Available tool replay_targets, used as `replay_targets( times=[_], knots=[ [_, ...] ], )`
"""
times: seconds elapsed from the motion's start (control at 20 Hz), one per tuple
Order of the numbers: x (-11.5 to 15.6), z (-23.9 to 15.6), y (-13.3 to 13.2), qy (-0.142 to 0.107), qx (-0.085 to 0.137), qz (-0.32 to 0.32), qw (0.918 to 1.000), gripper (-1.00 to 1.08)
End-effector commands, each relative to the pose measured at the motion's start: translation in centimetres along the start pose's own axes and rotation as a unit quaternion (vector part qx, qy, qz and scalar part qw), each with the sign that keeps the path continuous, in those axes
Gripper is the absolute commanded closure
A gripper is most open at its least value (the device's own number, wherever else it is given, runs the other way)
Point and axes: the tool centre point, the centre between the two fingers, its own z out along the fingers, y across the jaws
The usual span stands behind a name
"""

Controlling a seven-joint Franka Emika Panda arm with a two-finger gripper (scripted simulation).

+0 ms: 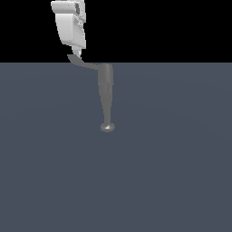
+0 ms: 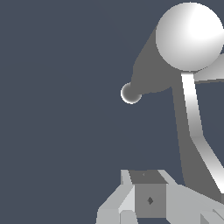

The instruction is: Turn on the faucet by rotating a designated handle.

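The faucet (image 1: 106,88) is a grey tapered tube lying on the floor, ending in a small shiny knob (image 1: 107,128). From its wide end the thin handle (image 1: 86,65) juts toward the exterior view's left. My white gripper (image 1: 78,54) hangs from above with its tip touching or just over the handle's flared end. The fingers look shut, with no gap and nothing held. In the wrist view the handle (image 2: 192,113) runs as a bright strip from a large white ball (image 2: 190,37) on the faucet (image 2: 151,74) past my gripper (image 2: 150,175).
A plain dark blue-grey floor (image 1: 172,172) stretches all around the faucet. Black background lies behind my gripper.
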Motion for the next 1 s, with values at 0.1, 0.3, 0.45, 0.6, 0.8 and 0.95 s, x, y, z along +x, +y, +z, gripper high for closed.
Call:
replay_targets(
  times=[0.1,0.3,0.45,0.6,0.8,0.95],
  knots=[
    [0.0,0.0,0.0,0.0,0.0,0.001,1.0,1.08],
    [0.0,0.0,1.0,0.0,0.0,0.001,1.0,1.08],
    [0.0,0.0,1.7,0.0,0.0,0.001,1.0,1.08],
    [0.1,0.0,2.5,0.0,0.0,0.001,1.0,1.08],
    [0.1,0.0,3.5,0.0,0.0,0.001,1.0,1.08],
    [0.1,0.0,4.4,0.0,0.0,0.001,1.0,1.08]
  ],
)
